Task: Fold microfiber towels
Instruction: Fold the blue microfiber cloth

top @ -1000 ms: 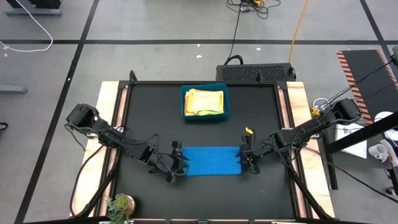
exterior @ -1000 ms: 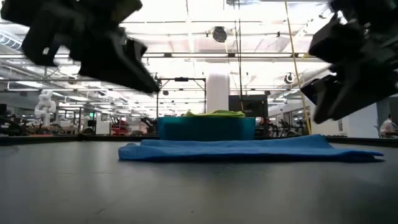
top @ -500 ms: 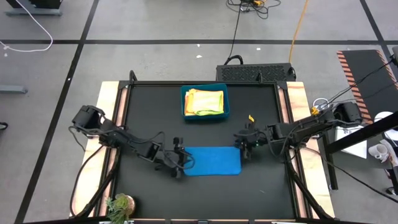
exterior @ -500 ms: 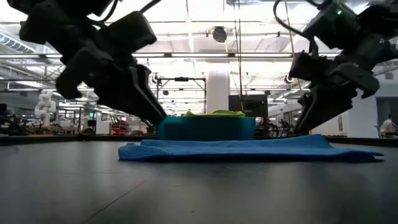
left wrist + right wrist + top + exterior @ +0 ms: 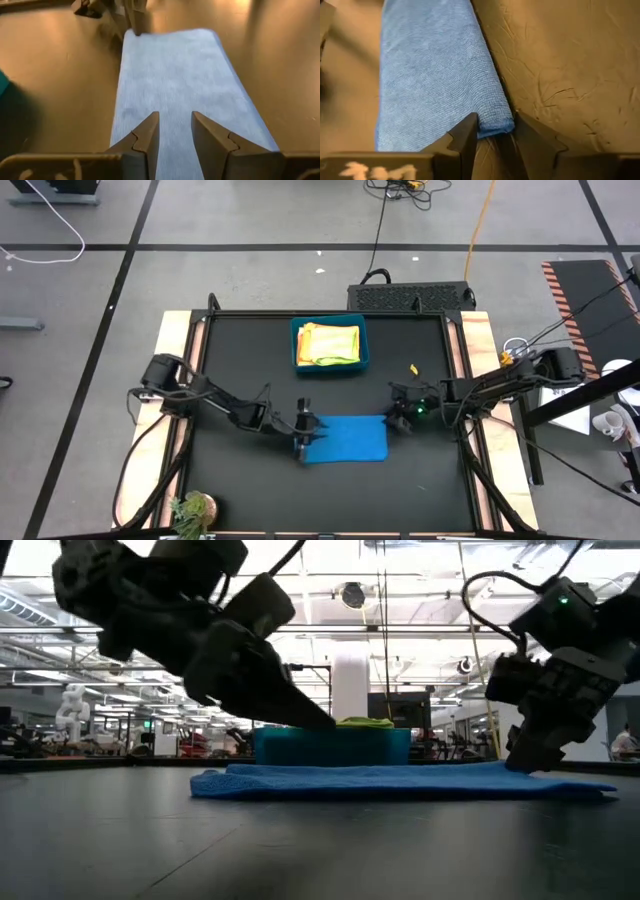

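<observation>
A bright blue microfiber towel (image 5: pixel 345 439), folded into a flat oblong, lies in the middle of the black table. My left gripper (image 5: pixel 305 430) hovers open just above the towel's left end (image 5: pixel 165 95), slanting down toward the right. My right gripper (image 5: pixel 398 420) is open and low at the towel's far right corner (image 5: pixel 495 126), which lies between its two fingers. More towels (image 5: pixel 329 342) in yellow, orange and lime green lie piled in the teal bin (image 5: pixel 297 348) at the far middle. My right gripper's fingers (image 5: pixel 467 132) stand on either side of the blue towel's far right corner (image 5: pixel 496 125), slanting down from the table's right. I cannot tell whether they touch it. The towel lies flat on the table.
A small potted plant (image 5: pixel 191 513) sits at the table's near left corner. A black box (image 5: pixel 410 296) with cables stands behind the far edge. Bare black table (image 5: pixel 240 370) lies on all sides of the blue towel.
My left gripper has moved toward the table's right and down, from beside the towel's left edge to above its left end. My right gripper has moved toward the far edge, sunk and rolled, down to the towel's far right corner. The towel has stayed put.
</observation>
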Controlling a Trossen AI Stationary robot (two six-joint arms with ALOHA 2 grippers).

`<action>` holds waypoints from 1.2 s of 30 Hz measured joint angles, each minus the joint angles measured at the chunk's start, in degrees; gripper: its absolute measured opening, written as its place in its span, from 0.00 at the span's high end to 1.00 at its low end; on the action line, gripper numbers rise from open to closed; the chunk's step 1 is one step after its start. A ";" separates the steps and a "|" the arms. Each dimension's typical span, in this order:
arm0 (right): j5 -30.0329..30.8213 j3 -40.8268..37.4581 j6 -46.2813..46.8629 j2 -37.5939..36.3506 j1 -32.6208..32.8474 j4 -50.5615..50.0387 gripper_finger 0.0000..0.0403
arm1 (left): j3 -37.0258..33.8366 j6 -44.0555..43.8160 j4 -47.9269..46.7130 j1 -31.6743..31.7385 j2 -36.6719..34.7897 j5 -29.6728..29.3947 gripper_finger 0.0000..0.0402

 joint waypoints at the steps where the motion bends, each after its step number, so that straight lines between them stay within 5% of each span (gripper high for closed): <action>1: -0.14 -1.02 -0.38 0.03 0.00 2.70 0.69 | -0.02 0.35 1.91 0.49 0.90 0.39 0.71; 11: -2.96 -3.31 -6.71 0.14 0.07 16.29 0.98 | 2.34 -0.09 11.81 5.01 6.44 5.24 0.71; 17: -3.10 -2.46 -9.27 0.12 0.07 24.55 0.99 | 6.64 -0.17 8.67 6.48 6.61 8.21 0.66; 32: -6.12 7.23 -16.25 0.12 0.96 18.65 1.00 | 21.71 -5.63 -8.61 12.27 6.54 11.44 0.41; 36: -6.49 8.37 -17.58 0.10 1.43 18.50 1.00 | 22.67 -7.28 -9.10 13.37 6.54 19.14 0.42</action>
